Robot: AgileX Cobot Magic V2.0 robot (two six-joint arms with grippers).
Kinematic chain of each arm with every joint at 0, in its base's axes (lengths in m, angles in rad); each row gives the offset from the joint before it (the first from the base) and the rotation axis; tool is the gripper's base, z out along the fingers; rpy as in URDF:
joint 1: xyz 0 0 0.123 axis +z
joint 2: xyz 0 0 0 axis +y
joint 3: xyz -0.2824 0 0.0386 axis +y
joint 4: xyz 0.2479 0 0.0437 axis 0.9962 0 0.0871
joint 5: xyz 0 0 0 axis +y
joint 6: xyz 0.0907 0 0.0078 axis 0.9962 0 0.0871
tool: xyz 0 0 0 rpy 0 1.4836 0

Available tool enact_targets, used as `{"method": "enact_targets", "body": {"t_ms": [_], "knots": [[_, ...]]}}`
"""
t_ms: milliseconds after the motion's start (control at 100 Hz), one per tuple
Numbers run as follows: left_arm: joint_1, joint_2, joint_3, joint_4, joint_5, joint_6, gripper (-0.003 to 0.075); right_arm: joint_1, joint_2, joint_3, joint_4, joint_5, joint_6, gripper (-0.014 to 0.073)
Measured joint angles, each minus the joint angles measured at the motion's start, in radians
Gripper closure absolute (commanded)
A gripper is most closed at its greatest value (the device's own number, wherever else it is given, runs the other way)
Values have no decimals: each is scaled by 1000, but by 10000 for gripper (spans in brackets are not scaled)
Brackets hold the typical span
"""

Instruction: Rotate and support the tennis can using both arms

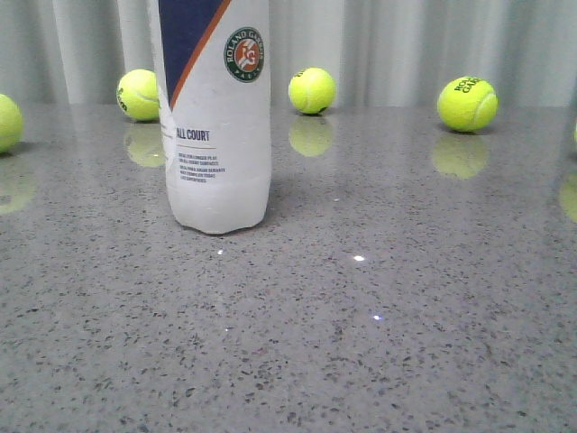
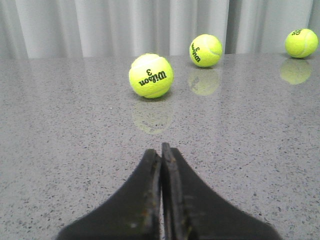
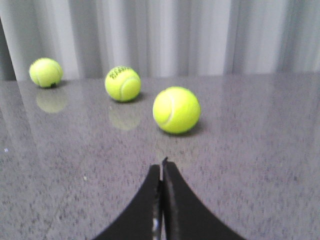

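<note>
The can (image 1: 215, 117) stands upright on the surface (image 1: 379, 343); left pincer (image 2: 161, 152) and right pincer (image 3: 161, 167) are closed, holding nothing.

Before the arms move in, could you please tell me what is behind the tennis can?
Behind the tennis can one tennis ball shows at its left edge, before the curtain. Anything directly behind the can is hidden.

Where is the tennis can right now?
In the front view the tennis can stands upright on the grey table, left of centre, in front of a yellow-green ball; neither wrist view shows it.
</note>
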Motion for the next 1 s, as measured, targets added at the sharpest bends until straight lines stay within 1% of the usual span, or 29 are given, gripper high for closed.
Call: {"method": "enact_targets", "body": {"t_ms": [160, 290, 430, 640, 1000], "knots": [[0, 0, 0, 0, 0, 0, 741, -2, -45, 11, 12, 2, -24, 650], [0, 0, 0, 0, 0, 0, 741, -2, -93, 11, 20, 54, -40, 650], [0, 0, 0, 0, 2, 0, 741, -2, -98, 11, 31, 97, -51, 650], [0, 0, 0, 0, 2, 0, 741, -2, -98, 11, 47, 99, -78, 650], [0, 0, 0, 0, 2, 0, 741, -2, -98, 11, 47, 100, -82, 650]]}}
